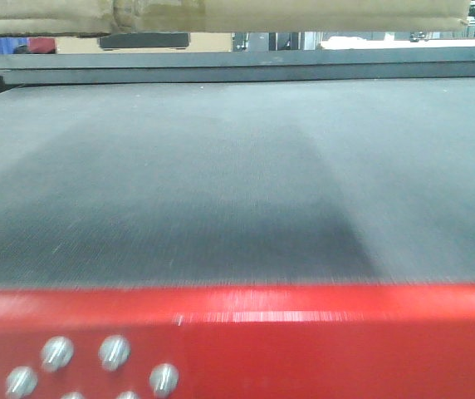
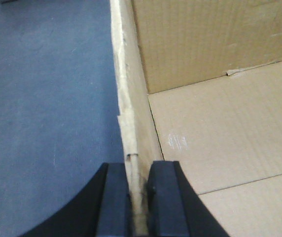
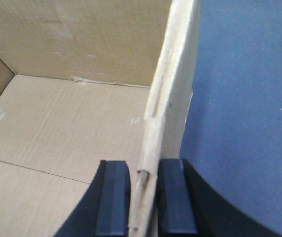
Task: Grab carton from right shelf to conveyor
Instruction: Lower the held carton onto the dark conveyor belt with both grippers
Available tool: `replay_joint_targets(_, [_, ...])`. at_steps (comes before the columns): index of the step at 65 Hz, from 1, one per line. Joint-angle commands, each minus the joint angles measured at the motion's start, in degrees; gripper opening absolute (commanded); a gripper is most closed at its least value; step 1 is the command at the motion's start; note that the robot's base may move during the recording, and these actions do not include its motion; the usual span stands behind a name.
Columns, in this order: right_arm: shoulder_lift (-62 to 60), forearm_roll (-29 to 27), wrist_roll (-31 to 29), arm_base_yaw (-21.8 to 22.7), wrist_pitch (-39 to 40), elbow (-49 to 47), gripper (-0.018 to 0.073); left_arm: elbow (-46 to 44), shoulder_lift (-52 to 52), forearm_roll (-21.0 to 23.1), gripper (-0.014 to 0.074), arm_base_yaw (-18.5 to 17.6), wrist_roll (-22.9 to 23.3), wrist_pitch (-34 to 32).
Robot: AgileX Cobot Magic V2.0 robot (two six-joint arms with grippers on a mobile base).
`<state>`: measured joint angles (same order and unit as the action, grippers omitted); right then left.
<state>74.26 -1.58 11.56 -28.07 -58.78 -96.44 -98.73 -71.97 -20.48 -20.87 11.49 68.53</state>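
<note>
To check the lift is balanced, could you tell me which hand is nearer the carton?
Neither: the left hand clamps the carton by its left wall, the right hand by its right wall, both touching.

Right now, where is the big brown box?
The carton hangs above the conveyor, top of the front view, pinched by the left gripper and right gripper.

Left gripper [image 2: 140, 173], wrist view: the two black jaws are closed on a wall of the carton [image 2: 220, 128]. One jaw is set on the outer face and one on the inner face, so that the wall's top edge is pinched between them. Right gripper [image 3: 143, 170], wrist view: the pose is mirrored, with the jaws clamped on the opposite wall, one on each face. Each jaw is flat on its inner face and curved on its outer side. Both grippers are pointed downward along the walls.
</note>
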Motion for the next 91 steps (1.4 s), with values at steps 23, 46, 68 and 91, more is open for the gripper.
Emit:
replay_joint_targets(23, [-1.31, 5.16, -1.00, 1.01, -0.21, -0.40, -0.0067, -0.24, 0.67, -12.21, -0.0016, 1.17, -0.79, 1.43])
replay_joint_targets(46, [-1.31, 5.16, -1.00, 1.01, -0.21, -0.40, -0.0067, -0.24, 0.67, -12.21, -0.0016, 1.17, -0.79, 1.43])
replay_joint_targets(68, [-1.31, 5.16, -1.00, 1.01, -0.21, -0.40, -0.0067, -0.24, 0.67, -12.21, -0.0016, 1.17, -0.79, 1.43])
replay_joint_targets(91, [-1.31, 5.16, -1.00, 1.01, 0.09, -0.40, -0.0067, -0.24, 0.67, -12.21, -0.0016, 1.17, -0.79, 1.43])
